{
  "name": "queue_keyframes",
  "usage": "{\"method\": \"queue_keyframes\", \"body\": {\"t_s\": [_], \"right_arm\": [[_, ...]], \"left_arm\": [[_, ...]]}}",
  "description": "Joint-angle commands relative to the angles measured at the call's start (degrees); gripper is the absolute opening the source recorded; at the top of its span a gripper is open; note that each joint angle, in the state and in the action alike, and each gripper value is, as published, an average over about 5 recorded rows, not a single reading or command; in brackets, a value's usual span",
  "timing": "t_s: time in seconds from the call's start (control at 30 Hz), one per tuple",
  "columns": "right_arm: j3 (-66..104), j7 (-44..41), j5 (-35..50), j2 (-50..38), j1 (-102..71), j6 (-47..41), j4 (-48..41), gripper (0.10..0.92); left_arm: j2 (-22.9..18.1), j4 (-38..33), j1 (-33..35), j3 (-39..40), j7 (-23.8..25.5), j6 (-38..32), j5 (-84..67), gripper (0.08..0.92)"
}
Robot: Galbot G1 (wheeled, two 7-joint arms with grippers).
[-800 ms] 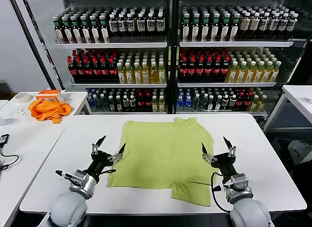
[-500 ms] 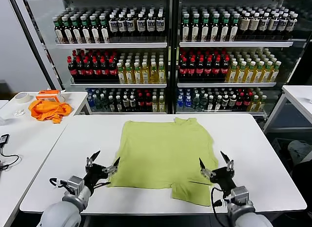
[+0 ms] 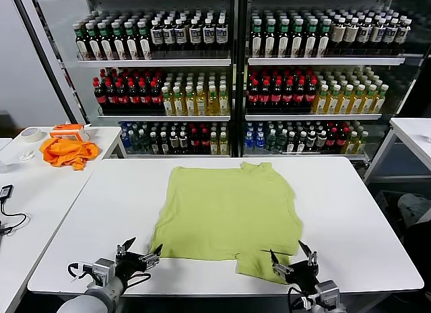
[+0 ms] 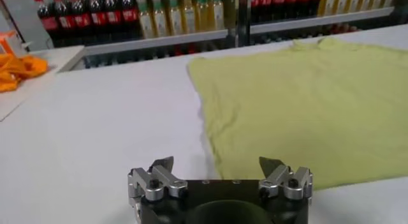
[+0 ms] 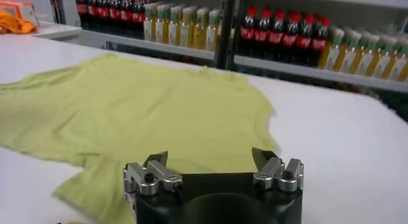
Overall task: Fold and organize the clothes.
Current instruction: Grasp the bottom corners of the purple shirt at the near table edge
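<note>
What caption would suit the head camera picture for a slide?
Yellow-green T-shirt spread flat on a white table, both grippers, left and right, open and empty at its near edge.

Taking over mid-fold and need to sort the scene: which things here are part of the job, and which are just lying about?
Part of the job:
- T-shirt, spread flat on the table
- left gripper, open, at the near edge
- right gripper, open, at the near edge

Lying about:
- orange cloth on the side table
- tape roll
- bottles on shelves

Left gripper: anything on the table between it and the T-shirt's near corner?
No: only bare white table lies between the left gripper and the T-shirt, per left wrist view.
</note>
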Motion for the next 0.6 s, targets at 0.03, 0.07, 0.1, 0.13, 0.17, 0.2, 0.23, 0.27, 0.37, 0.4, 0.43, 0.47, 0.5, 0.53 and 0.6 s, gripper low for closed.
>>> {"method": "queue_keyframes", "body": {"t_s": [0.03, 0.07, 0.1, 0.13, 0.17, 0.2, 0.23, 0.27, 0.37, 0.4, 0.43, 0.47, 0.5, 0.53, 0.6], "right_arm": [[-0.7, 1.0, 0.8, 0.6, -1.6, -0.6, -0.8, 0.823], [-0.9, 1.1, 0.7, 0.8, -1.7, -0.5, -0.8, 0.823], [-1.0, 1.2, 0.6, 0.9, -1.8, -0.4, -0.9, 0.823], [-1.1, 1.3, 0.5, 1.0, -1.8, -0.3, -1.2, 0.823], [-1.2, 1.4, 0.4, 1.1, -1.8, -0.2, -1.4, 0.823], [-1.4, 1.4, 0.4, 1.2, -1.7, -0.2, -1.7, 0.823], [-1.5, 1.5, 0.3, 1.2, -1.7, -0.1, -1.9, 0.823], [-1.6, 1.6, 0.3, 1.2, -1.7, -0.1, -2.1, 0.823], [-1.9, 1.9, 0.4, 1.3, -1.6, 0.0, -2.6, 0.823], [-2.0, 2.1, 0.5, 1.3, -1.5, 0.0, -2.8, 0.823], [-2.1, 2.2, 0.6, 1.4, -1.5, -0.1, -2.9, 0.823], [-2.2, 2.3, 0.7, 1.4, -1.4, -0.1, -3.0, 0.823], [-2.3, 2.4, 0.8, 1.4, -1.4, -0.2, -3.1, 0.823], [-2.3, 2.5, 0.9, 1.3, -1.3, -0.2, -3.2, 0.823], [-2.5, 2.5, 1.2, 1.3, -1.2, -0.2, -3.2, 0.820]], "left_arm": [[0.1, -0.7, 1.3, -0.3, -1.1, 1.8, -2.5, 0.823], [0.0, -0.4, 1.1, -0.3, -0.8, 1.4, -3.5, 0.823], [-0.1, -0.1, 0.8, -0.3, -0.5, 1.0, -4.5, 0.823], [-0.3, 0.4, 0.4, -0.2, -0.2, 0.6, -5.3, 0.822], [-0.4, 0.9, 0.0, -0.2, 0.1, 0.3, -5.9, 0.822], [-0.6, 1.3, -0.3, -0.1, 0.2, 0.0, -6.3, 0.823], [-0.8, 1.8, -0.7, 0.1, 0.2, 0.0, -6.3, 0.823], [-0.9, 2.2, -1.0, 0.3, 0.1, 0.0, -6.2, 0.823], [-1.0, 3.0, -1.4, 1.0, -0.1, 0.1, -6.0, 0.823], [-1.0, 3.0, -1.5, 1.1, -0.2, 0.2, -5.9, 0.823], [-1.0, 3.0, -1.4, 1.1, -0.2, 0.2, -5.8, 0.823], [-0.9, 2.9, -1.4, 1.1, -0.1, 0.2, -5.7, 0.823], [-0.9, 2.7, -1.3, 1.1, -0.1, 0.3, -5.6, 0.822], [-0.9, 2.5, -1.2, 1.1, -0.1, 0.3, -5.5, 0.822], [-0.8, 2.2, -1.0, 1.1, -0.1, 0.3, -5.1, 0.823]]}}
